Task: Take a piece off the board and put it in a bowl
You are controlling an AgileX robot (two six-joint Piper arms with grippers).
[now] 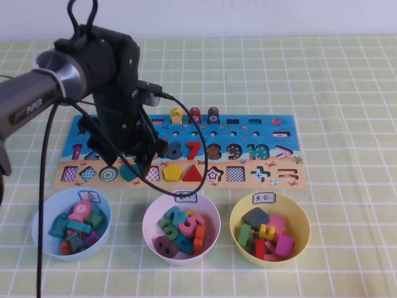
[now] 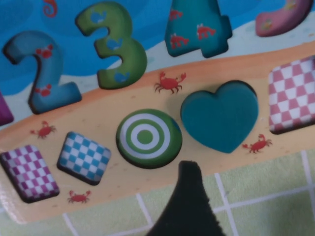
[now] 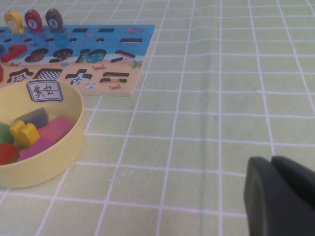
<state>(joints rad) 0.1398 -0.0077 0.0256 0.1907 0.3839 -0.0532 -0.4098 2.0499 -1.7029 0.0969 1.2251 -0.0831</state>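
Observation:
The teal heart piece [image 2: 221, 115] lies in its slot on the tan strip of the board [image 1: 273, 180], between a green ring disc [image 2: 147, 138] and a pink checked square. In the high view most of the heart shows under my left gripper [image 1: 131, 162], which hangs open just above it. One black finger [image 2: 189, 187] shows over the board's near edge, apart from the heart. The pale yellow bowl [image 1: 303, 239] with several pieces stands front right and also shows in the right wrist view [image 3: 69, 142]. My right gripper [image 3: 275, 196] is shut and empty above the mat, to the right of that bowl.
A light blue bowl [image 1: 38, 214] and a pale pink-white bowl [image 1: 213, 214] stand in front of the board, both holding pieces. A yellow pentagon [image 1: 172, 172] and a red triangle [image 1: 193, 173] sit right of the heart. Three pegs [image 1: 195, 115] stand at the board's back edge.

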